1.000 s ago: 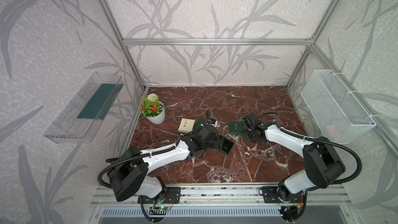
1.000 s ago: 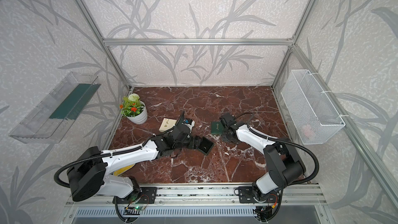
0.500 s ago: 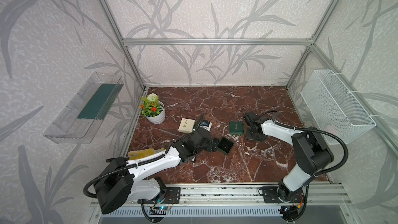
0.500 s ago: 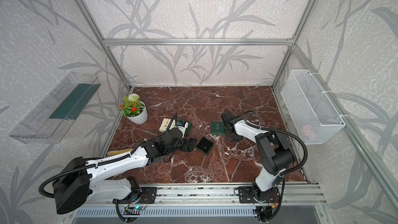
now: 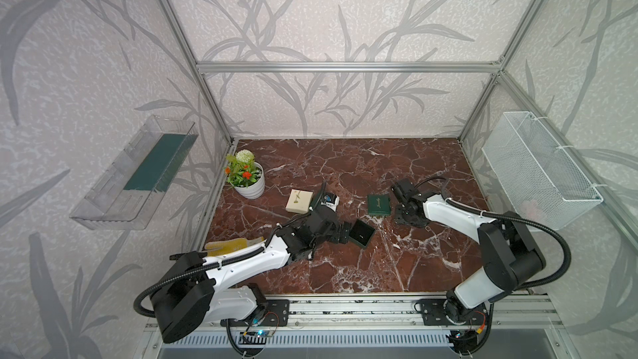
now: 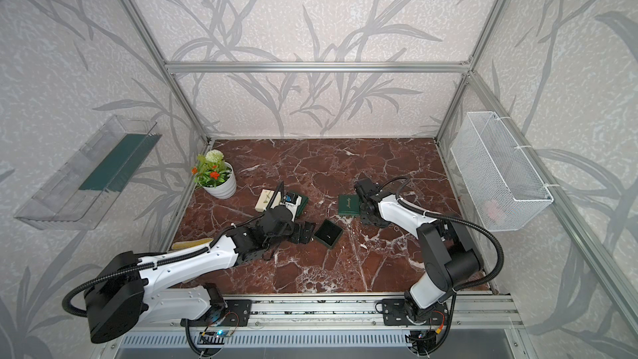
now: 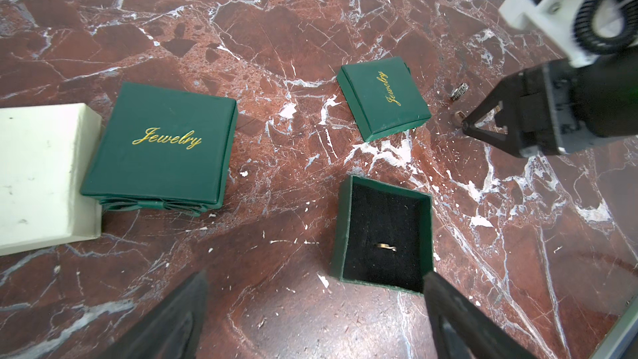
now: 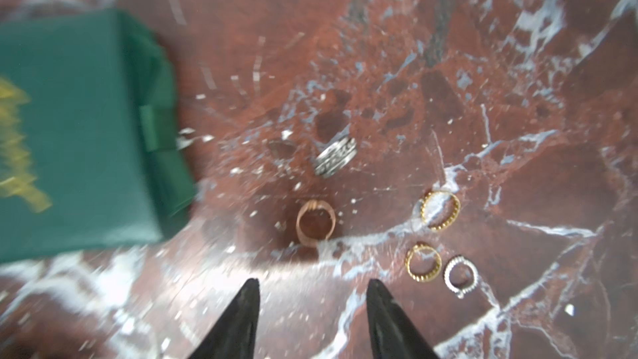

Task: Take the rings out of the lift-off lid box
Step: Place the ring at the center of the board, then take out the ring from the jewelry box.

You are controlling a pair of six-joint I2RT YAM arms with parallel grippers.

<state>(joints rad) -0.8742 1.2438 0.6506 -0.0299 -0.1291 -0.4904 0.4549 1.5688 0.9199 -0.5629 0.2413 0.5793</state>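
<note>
My right gripper has just parted and holds nothing; the copper ring lies on the marble just ahead, beside four other rings. My left gripper has spread wide, empty, at the open box, where one ring remains to fetch. The lid lies clear; nothing blocks it.

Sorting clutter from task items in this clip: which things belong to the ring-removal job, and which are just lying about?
Job: open green box, its lid, the ring inside, five loose rings.
Lying about: closed green box, cream box, flower pot, wire basket, clear shelf.
</note>
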